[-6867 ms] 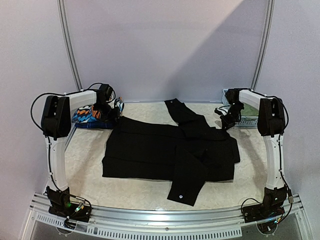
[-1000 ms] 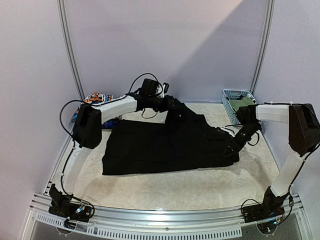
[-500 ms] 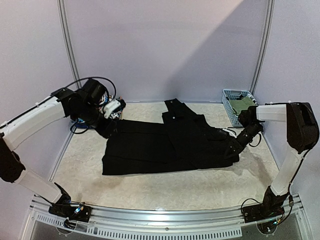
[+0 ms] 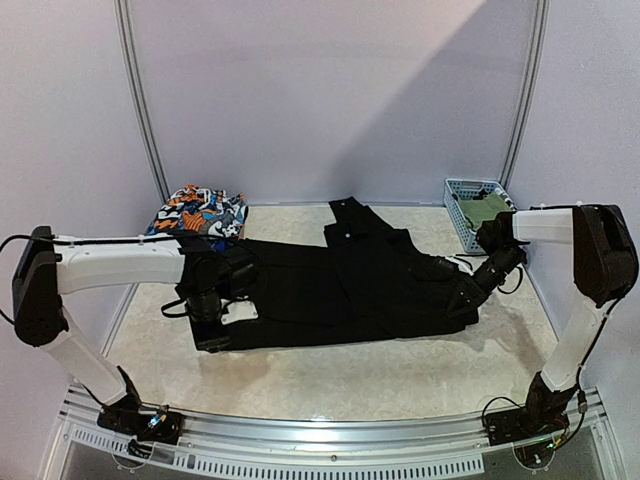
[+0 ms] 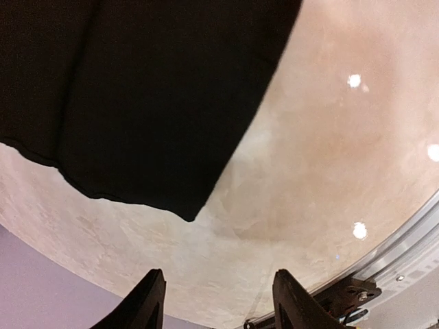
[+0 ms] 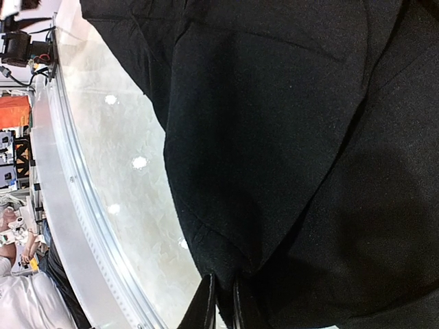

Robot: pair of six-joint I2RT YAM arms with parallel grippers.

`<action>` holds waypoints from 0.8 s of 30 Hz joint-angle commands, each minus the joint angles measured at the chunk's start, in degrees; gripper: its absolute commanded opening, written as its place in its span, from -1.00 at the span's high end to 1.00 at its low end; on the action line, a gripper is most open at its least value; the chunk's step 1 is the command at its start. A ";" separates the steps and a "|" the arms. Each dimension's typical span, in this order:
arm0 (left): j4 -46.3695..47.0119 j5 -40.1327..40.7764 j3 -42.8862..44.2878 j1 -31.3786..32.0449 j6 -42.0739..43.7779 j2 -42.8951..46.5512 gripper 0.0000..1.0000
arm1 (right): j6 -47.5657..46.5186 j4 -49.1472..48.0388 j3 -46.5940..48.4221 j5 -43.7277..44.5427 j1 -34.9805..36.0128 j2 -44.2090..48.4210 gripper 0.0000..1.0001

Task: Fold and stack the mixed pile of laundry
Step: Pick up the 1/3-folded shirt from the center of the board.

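- In the left wrist view I see the left gripper (image 5: 218, 310) released, its 2 fingers (image 5: 145, 307) spread apart with nothing between them. Bare marbled table (image 5: 329, 157) lies beneath them.
- Just ahead of that gripper, a hemmed corner of the black shirt (image 5: 137, 89) lies flat on the table, not touching the fingers.
- To that gripper's right, a metal rail (image 5: 405, 250) runs along the table's edge.
- The right gripper (image 6: 223, 307) is clenched. Its 2 fingers sit almost together, and a fold of the shirt's black cloth is pinched between them at the garment's right end.
- From the top camera, the shirt lies spread across the table between the 2 grippers, with 1 narrow part reaching toward the far edge.
- Beyond the left gripper, toward the back wall, an orange-blue-white print garment (image 4: 197, 212) lies bunched just beside the shirt.
- Beyond the right gripper sits a light-blue lattice basket (image 4: 457, 205) with an olive-green garment (image 4: 485, 212) inside.
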State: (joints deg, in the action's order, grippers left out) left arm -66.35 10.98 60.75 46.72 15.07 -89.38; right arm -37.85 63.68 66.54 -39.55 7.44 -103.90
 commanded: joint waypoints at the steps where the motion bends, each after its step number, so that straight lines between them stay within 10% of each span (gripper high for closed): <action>1: 1.45 4.86 -1.60 1.62 2.57 -1.12 -0.09 | -0.91 0.47 0.72 -1.20 0.03 -0.05 0.82; 24: 5.07 9.89 -4.49 1.71 2.93 -10.16 0.02 | -1.53 1.20 0.82 -2.13 0.04 -0.28 0.84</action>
State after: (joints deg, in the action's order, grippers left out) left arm -61.76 19.84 58.22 47.83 17.43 -101.58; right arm -38.09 64.31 66.81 -40.82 7.44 -103.90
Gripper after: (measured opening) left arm 0.489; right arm 0.083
